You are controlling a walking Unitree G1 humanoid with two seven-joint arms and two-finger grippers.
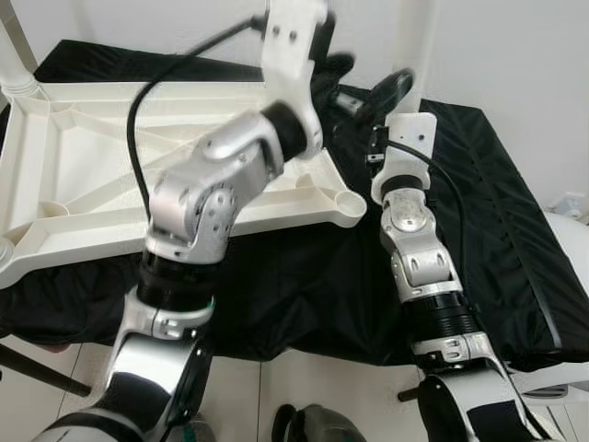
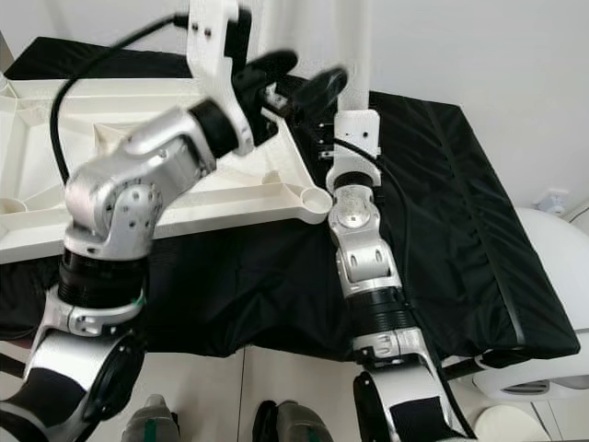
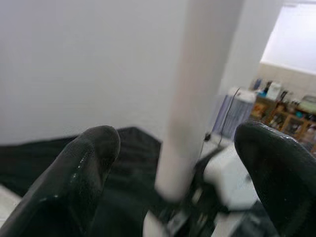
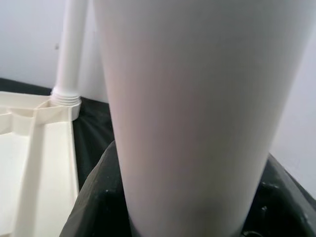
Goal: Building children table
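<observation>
A white plastic tabletop [image 1: 55, 157] lies upside down on a black cloth, its ribs facing up. One white leg [image 4: 69, 49] stands fitted in its far left corner. My right gripper [image 4: 187, 202] is shut on a second white table leg [image 4: 197, 98], held upright just past the tabletop's near right corner socket [image 1: 350, 201]. My left gripper [image 1: 363, 78] is raised over that corner and open. That second leg [image 3: 192, 98] stands beyond the gap between its black fingers [image 3: 84, 168], which do not touch it.
The black cloth [image 1: 497, 212] covers a low surface that reaches right to a white rounded object [image 1: 571, 239]. White walls stand close behind. Pale floor [image 1: 304, 378] runs along the near edge. Shelves with clutter [image 3: 281, 113] show far off.
</observation>
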